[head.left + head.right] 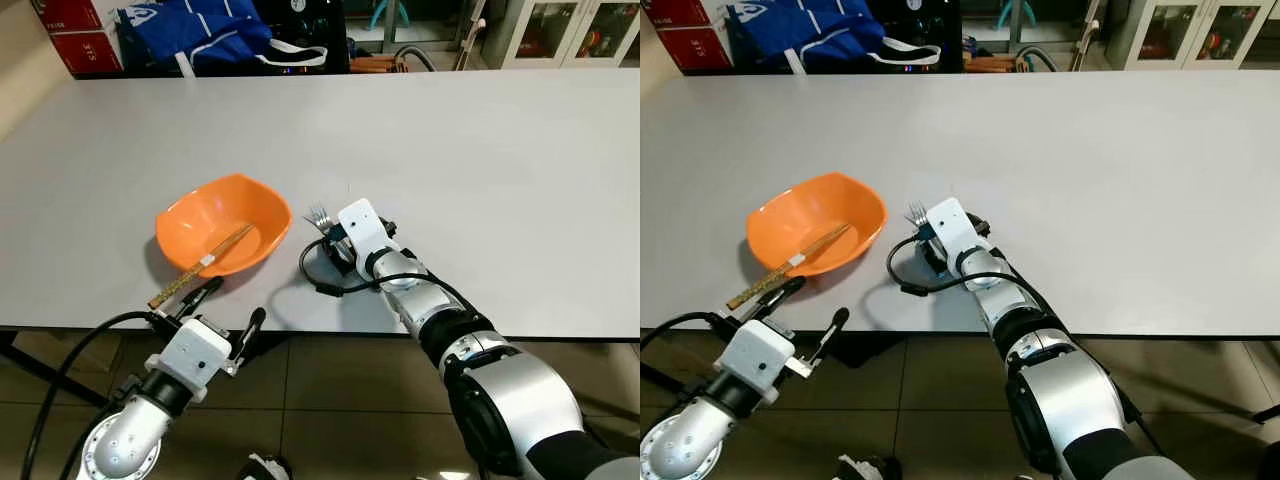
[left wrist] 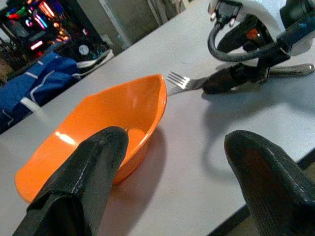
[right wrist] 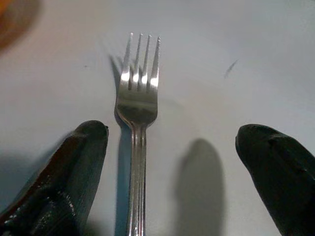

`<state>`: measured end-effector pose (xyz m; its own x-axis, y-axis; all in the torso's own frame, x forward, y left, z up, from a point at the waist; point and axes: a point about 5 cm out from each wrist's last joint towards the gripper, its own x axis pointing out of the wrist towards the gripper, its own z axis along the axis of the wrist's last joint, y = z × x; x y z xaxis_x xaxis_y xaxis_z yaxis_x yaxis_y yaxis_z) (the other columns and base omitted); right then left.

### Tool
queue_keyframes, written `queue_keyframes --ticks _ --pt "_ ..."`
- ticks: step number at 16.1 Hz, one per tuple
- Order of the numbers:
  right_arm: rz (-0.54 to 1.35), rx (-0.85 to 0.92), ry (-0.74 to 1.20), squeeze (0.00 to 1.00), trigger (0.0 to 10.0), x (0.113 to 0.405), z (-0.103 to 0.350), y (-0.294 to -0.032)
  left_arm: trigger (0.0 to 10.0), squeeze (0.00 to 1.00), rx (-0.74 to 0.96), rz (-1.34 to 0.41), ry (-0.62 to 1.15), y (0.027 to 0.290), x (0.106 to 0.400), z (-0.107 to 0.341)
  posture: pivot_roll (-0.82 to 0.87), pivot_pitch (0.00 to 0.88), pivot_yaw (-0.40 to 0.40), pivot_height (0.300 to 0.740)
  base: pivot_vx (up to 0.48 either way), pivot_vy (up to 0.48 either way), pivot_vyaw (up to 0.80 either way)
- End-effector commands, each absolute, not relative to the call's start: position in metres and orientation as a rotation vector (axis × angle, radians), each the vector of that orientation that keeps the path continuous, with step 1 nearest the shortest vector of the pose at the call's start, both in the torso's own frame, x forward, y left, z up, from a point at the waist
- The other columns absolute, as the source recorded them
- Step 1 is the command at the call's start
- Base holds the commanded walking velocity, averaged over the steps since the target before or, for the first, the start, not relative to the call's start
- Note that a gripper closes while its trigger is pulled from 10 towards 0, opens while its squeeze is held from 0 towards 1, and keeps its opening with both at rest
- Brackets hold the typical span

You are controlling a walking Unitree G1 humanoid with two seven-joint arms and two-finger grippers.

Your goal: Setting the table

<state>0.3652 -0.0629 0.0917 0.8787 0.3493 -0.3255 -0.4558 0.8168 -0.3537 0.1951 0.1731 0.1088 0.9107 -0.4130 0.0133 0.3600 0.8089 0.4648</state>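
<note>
Wide white rectangular table (image 1: 480, 160): carries all items listed below, near its front edge.

Silver metal four-tined fork (image 3: 137, 128): lies flat on the table, tines pointing away from the robot, just right of the bowl and apart from it.

Right gripper (image 3: 172, 172): rests low over the fork's handle, its two black fingers (image 3: 74, 172) spread wide apart. The fork lies between them, closer to one finger, and neither finger grips it; the gripper is released.

Shallow orange plastic bowl with a squared rim (image 1: 222, 222): stands on the table to the left of the fork.

Brown wooden chopsticks with a white band (image 1: 196, 267): one end inside the bowl, the other leaning out over its near rim, toward the table edge.

Left gripper (image 1: 228, 306): sits at the table's front edge, just below the bowl, fingers parted and holding nothing.

Blue bag (image 1: 195, 30): behind the table's far edge.
</note>
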Motion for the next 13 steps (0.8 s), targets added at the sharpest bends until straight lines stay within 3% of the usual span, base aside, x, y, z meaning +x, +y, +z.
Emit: queue_keyframes --ticks 1,4,9,10,13 --pt "0.413 -0.539 0.410 1.00 10.0 0.349 0.056 -0.085 10.0 0.00 0.475 -0.420 -0.124 0.174 0.194 0.104 0.11 0.074 0.070 0.740 0.000 0.000 0.00" --pt "0.423 -0.731 0.453 1.00 10.0 0.343 0.044 -0.101 10.0 0.00 0.468 -0.414 -0.130 0.176 0.195 0.096 0.11 0.069 0.066 0.740 0.000 0.000 0.00" --pt "0.379 -0.774 0.477 0.97 10.0 0.344 0.042 -0.120 10.0 0.00 0.457 -0.407 -0.149 0.177 0.197 0.101 0.09 0.068 0.057 0.740 0.000 0.000 0.00" --pt "0.356 -0.764 0.479 0.00 10.0 0.345 0.043 -0.124 10.0 0.00 0.455 -0.405 -0.161 0.175 0.198 0.105 0.09 0.072 0.058 0.740 0.000 0.000 0.00" --pt "0.293 -0.533 0.506 0.00 10.0 0.347 0.047 -0.125 10.0 0.00 0.455 -0.413 -0.180 0.169 0.200 0.112 0.08 0.075 0.057 0.740 0.000 0.000 0.00"
